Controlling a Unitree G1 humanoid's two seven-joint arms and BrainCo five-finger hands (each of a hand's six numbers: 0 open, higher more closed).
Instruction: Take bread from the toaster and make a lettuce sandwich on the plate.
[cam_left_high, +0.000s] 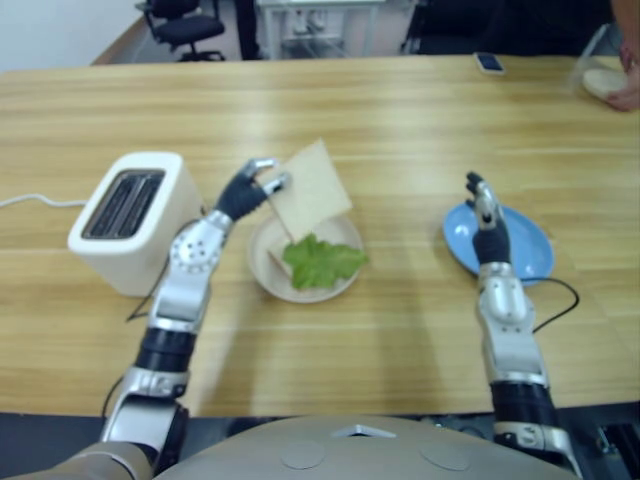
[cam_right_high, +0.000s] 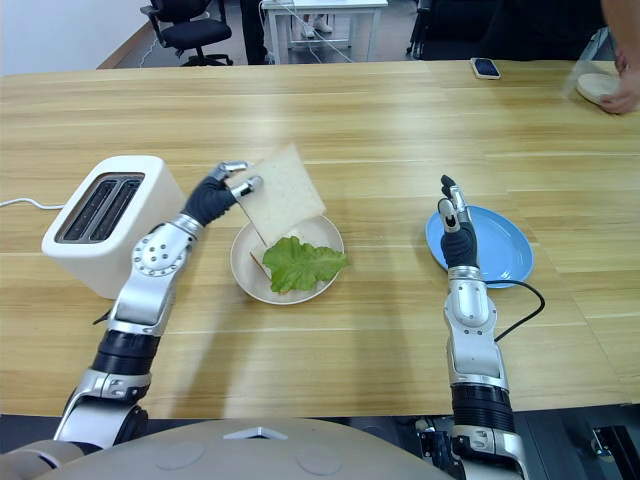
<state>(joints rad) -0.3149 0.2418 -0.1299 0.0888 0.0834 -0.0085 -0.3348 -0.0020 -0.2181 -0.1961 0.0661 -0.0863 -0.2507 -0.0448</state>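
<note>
At the centre of the wooden table (cam_left_high: 400, 130), the cream plate (cam_left_high: 262, 268) serves as my reference. On it lies a lettuce leaf (cam_left_high: 322, 262), and a lower slice (cam_left_high: 277, 263) peeks out at the leaf's left edge, beneath it. Above the plate's far rim, the left hand (cam_left_high: 248, 190) pinches the upper bread slice (cam_left_high: 312, 190) by its left corner, fingers closed on it. The slice is tilted, its lower corner pointing down toward the leaf; I cannot tell whether the two touch. Left of the plate, just beyond the left forearm, stands the white toaster (cam_left_high: 125, 220), slots facing up, with a white cord (cam_left_high: 30, 201) running off from it to the left. Right of the plate, well apart from it, lies a blue plate (cam_left_high: 530, 250). The right hand (cam_left_high: 487, 215) is raised over the blue plate's near-left edge, fingers straight, holding nothing. A black cable (cam_left_high: 560, 292) curls out from the right arm, above the table, at the blue plate's near side.
</note>
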